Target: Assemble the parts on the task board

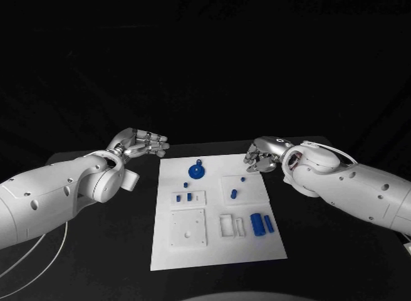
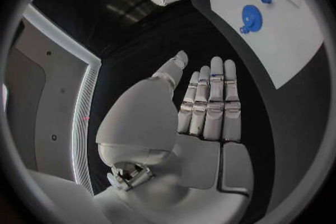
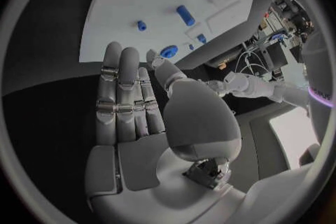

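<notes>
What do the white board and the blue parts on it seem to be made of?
The board looks like matte white plastic or coated sheet, flat with little glare. The blue parts look like molded or printed plastic, uniformly coloured with a dull finish. Neither can be confirmed from the look alone.

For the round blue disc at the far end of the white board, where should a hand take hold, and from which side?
Probably by its rim, from above. The round blue disc with a small tab lies flat on the white task board, so only its edge and top seem to offer purchase. The open right hand and left hand flank the board's far end, roughly equally near.
</notes>
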